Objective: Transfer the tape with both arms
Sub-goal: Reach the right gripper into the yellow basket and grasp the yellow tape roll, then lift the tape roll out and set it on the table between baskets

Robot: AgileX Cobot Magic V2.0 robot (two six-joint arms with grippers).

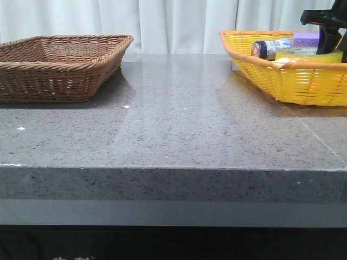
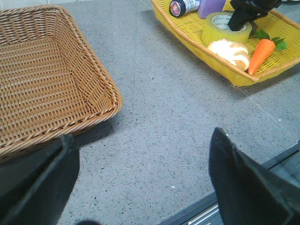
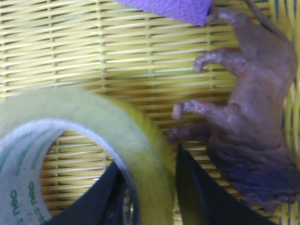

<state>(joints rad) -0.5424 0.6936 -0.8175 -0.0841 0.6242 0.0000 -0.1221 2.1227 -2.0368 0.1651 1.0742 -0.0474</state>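
The tape (image 1: 309, 53) (image 2: 225, 29) lies flat in the yellow basket (image 1: 293, 81) at the table's right rear, its white core printed in green. My right gripper (image 1: 328, 39) (image 2: 240, 18) reaches down into that basket. In the right wrist view it (image 3: 149, 157) straddles the tape (image 3: 140, 136) wall, one finger inside the core and one outside, closed in against it. My left gripper (image 2: 143, 135) hangs open over bare tabletop near the front edge, holding nothing; it does not show in the front view.
A brown wicker basket (image 1: 65, 65) (image 2: 47, 79) sits at the left rear. The yellow basket also holds a purple block (image 1: 306, 39) (image 3: 173, 9), a dark-capped bottle (image 1: 268, 49), a bread roll (image 2: 229, 51), a carrot (image 2: 260, 54) and a brown toy animal (image 3: 253, 117).
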